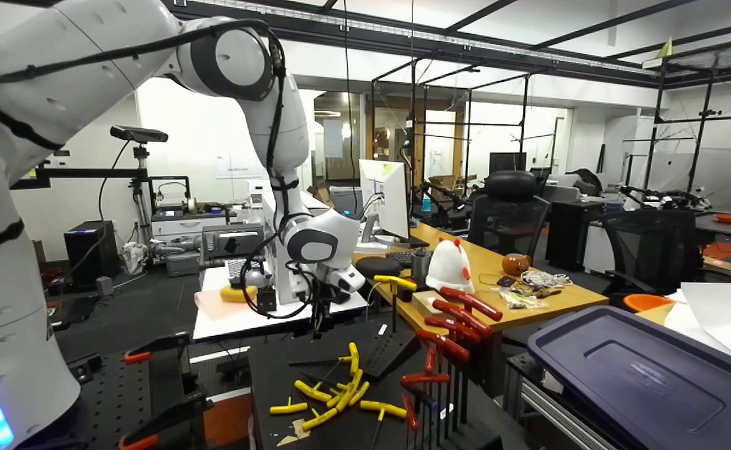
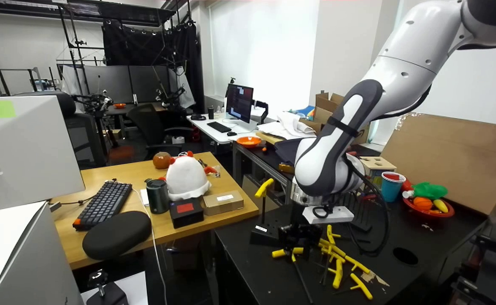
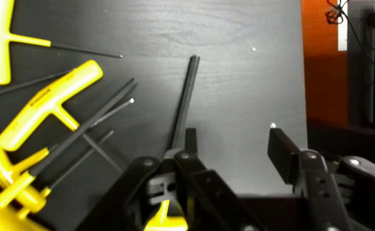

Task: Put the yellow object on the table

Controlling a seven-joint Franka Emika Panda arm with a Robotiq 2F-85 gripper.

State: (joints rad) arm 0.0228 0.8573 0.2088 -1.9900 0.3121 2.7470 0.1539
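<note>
Several yellow T-handled hex keys lie loose on the black table. The heap shows in both exterior views. In the wrist view, yellow handles lie to the left. One key's black shaft runs beside the left finger, and its yellow handle is partly hidden by that finger. Another yellow-handled key stands upright in a black stand; it also shows in an exterior view. My gripper is open, with nothing between its fingers, above the table.
Red T-handled keys stand upright in the foreground. A bowl of toys and a blue cup stand on the black table. A wooden desk adjoins it. The table's edge shows right of my gripper in the wrist view.
</note>
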